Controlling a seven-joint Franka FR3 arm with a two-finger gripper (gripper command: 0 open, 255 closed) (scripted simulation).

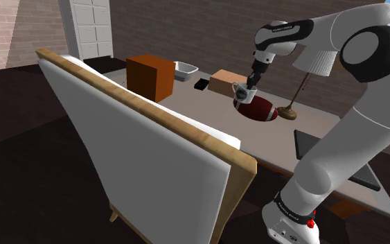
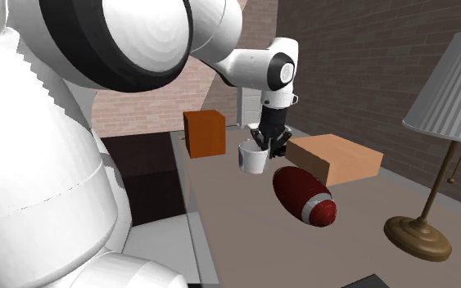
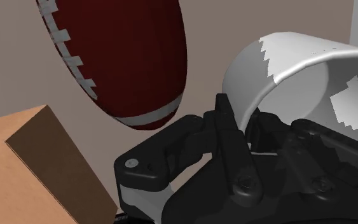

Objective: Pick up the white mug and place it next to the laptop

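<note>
Now pinches the white mug [image 2: 253, 159] with the tool [image 2: 264, 147], black fingers clamped on the rim wall, as seen up close from the wrist. Holds the mug upright, mouth upward, seemingly just clear of the grey-brown table [image 2: 237, 233], though cannot tell for sure from these angles. Hangs just beside the dark red football [image 2: 304, 195] with white stripes and lacing, near the end that points toward the tan cardboard box [image 2: 335, 159]. Shows an orange-brown cube [image 1: 150, 76] farther along the table, toward the shoulder view's left, with a shallow white tray [image 1: 186, 69] and a small black item [image 1: 201, 84] close by. Shows a lamp [image 2: 449, 90] with a pale shade and round brown base, standing on the far side of the football from the mug. Leaves the laptop [image 1: 305, 145], dark and flat, near the arm's stand at the shoulder view's lower right, well apart from the mug, past both football and lamp base.
</note>
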